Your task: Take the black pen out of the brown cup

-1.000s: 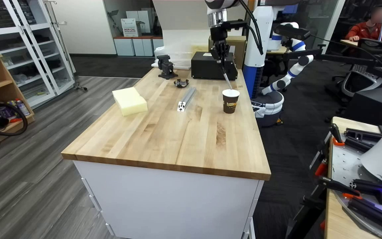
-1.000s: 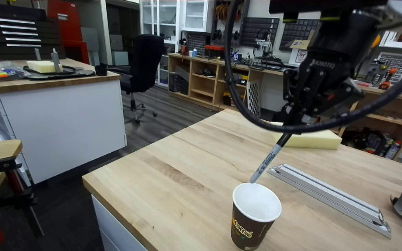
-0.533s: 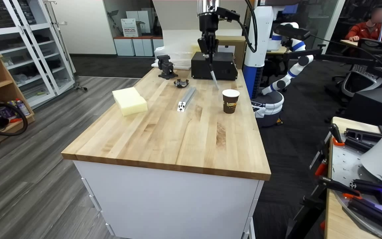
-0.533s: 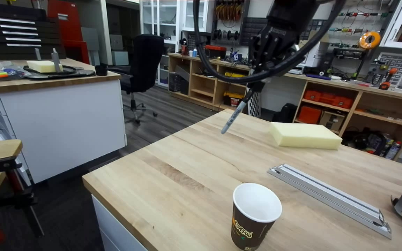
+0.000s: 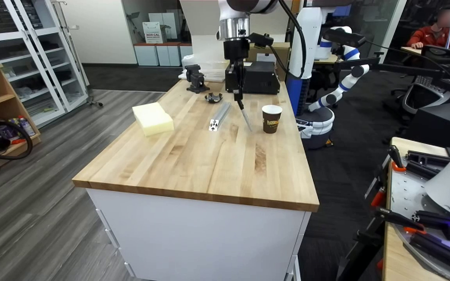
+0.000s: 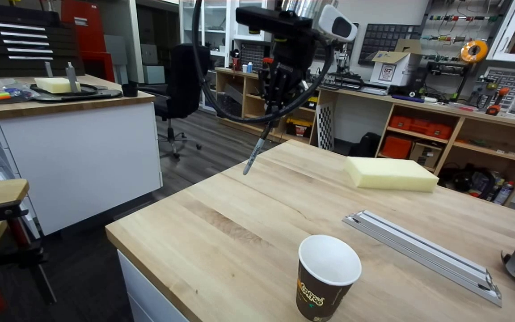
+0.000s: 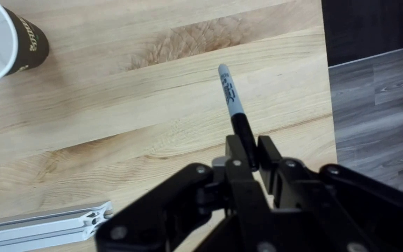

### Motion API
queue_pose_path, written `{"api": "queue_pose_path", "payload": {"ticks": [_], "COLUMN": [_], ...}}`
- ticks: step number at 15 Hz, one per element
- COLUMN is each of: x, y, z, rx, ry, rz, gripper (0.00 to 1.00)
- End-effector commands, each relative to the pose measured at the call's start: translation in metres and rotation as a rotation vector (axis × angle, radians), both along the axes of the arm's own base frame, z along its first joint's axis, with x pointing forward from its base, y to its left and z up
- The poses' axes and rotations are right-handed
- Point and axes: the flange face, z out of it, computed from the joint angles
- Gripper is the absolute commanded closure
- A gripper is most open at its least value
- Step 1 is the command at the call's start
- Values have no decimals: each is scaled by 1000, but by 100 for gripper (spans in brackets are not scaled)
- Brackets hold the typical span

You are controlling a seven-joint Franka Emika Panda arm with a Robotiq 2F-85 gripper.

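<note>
The black pen has a black end and a grey, printed body. My gripper [image 5: 240,99] is shut on the black end, between its fingertips in the wrist view [image 7: 250,145]. The pen [image 5: 246,119] points down at a tilt, outside the cup and above the table; its grey tip is free. It also shows in an exterior view [image 6: 254,155] and the wrist view [image 7: 230,91]. The brown cup [image 6: 322,293] with a white rim stands upright on the table, apart from the pen. The cup [image 7: 32,43] is at the top left of the wrist view, and the visible inside holds nothing.
A silver metal bar [image 6: 423,257] and a pale yellow foam block [image 6: 391,174] lie on the wooden table [image 5: 193,168]. A black curved piece [image 5: 213,98], a dark vise-like device [image 5: 196,79] and a black box [image 5: 262,78] are at the far end.
One second ago the pen tip was at the cup's rim in the exterior views. My gripper has since carried the pen away from the cup, over the table. The cup has not moved.
</note>
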Motion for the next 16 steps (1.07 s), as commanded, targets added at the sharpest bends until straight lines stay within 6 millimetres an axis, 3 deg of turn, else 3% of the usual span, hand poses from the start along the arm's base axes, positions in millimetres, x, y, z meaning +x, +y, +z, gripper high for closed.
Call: {"api": "queue_pose_path", "payload": {"ticks": [1,5,6,7,16], "x": [-33,-54,-58,-61,-61], "y": [29,56,60,63,52], "z": [-10,-24,-25,-25,-6], "rx": [-49,-56,-51,-47,-50], "ry": [-45,-16,-1,5,-17], "rz": [93,156,160,170,142], "gripper": [96,96,60,59,3]}}
